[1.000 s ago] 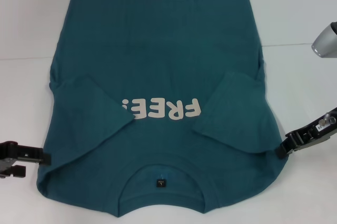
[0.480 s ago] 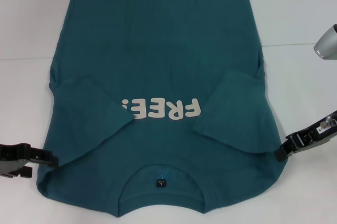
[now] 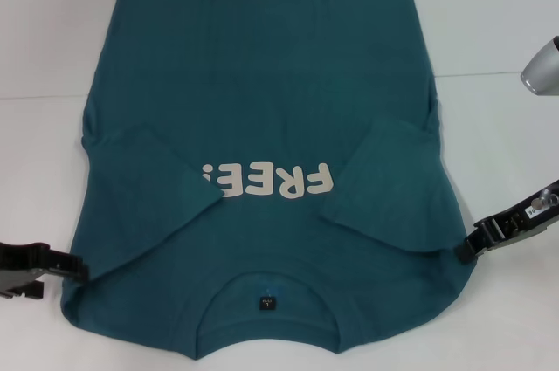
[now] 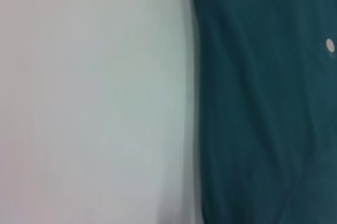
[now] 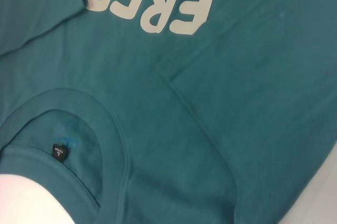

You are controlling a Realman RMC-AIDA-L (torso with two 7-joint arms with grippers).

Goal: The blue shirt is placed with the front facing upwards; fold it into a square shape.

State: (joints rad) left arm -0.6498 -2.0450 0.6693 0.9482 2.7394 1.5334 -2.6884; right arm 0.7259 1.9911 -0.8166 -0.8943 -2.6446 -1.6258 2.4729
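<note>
left gripper (image 3: 74, 268): at the shirt's left shoulder edge, near desk edge, fingers open | right gripper (image 3: 465, 250): at right shoulder edge, fingers' state cannot be told | dark teal-blue cotton T-shirt (image 3: 262, 118): flat on white desk (image 3: 498, 144), sleeves folded inward, left sleeve hiding the lettering's end, collar nearest the robot

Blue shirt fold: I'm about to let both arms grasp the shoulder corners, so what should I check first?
1. The blue shirt lies front up, lettering showing: ok.
2. Both sleeves folded inward: ok.
3. Collar toward the robot: ok.
4. Left hand at the shirt's left shoulder edge: ok.
5. Right hand at the right shoulder edge: ok.
6. Either hand already gripping cloth: left hand no, right hand cannot tell.
</note>
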